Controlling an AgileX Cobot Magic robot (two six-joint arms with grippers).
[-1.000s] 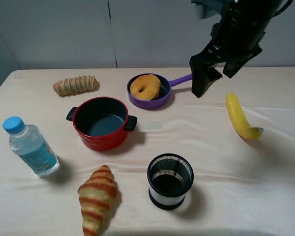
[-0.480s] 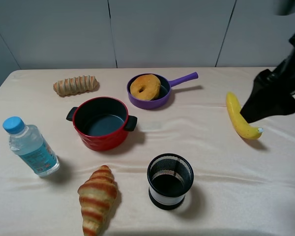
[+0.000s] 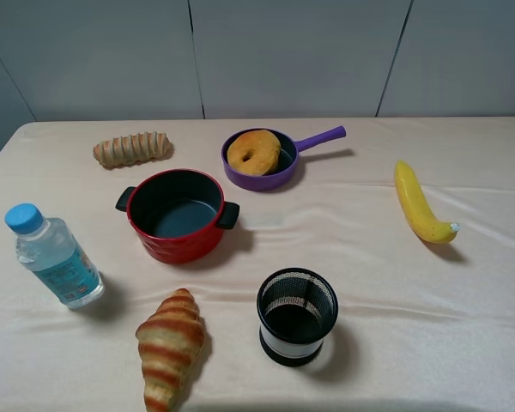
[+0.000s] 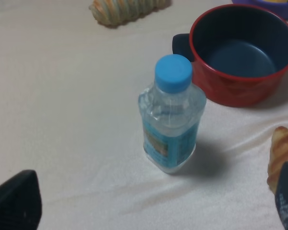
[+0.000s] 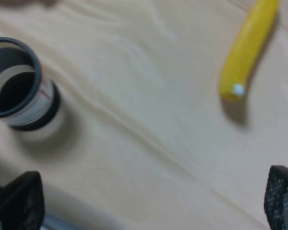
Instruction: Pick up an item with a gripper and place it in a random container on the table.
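The golden-yellow ring doughnut [image 3: 254, 152] lies inside the purple frying pan [image 3: 275, 176] at the back middle of the cream cloth table [image 3: 360, 249]; the pan's handle points right. Neither arm shows in the high view. In the left wrist view the left gripper [image 4: 149, 211] is open and empty, its fingertips [image 4: 17, 203] wide apart above the cloth near a water bottle. In the right wrist view the right gripper [image 5: 153, 201] is open and empty, its fingertips [image 5: 19, 201] spread over bare cloth between the mesh cup and the banana.
A red two-handled pot [image 3: 177, 215] [image 4: 242, 57] stands left of centre. A water bottle [image 3: 53, 256] [image 4: 172, 112] is at the left. A striped croissant [image 3: 170, 345], a black mesh cup [image 3: 297, 316] [image 5: 17, 84], a banana [image 3: 419, 204] [image 5: 249, 48] and a ridged pastry [image 3: 133, 148] lie around.
The right arm has pulled back from beside the pan's handle, moved right past the banana, and left the high view. The doughnut stays in the pan.
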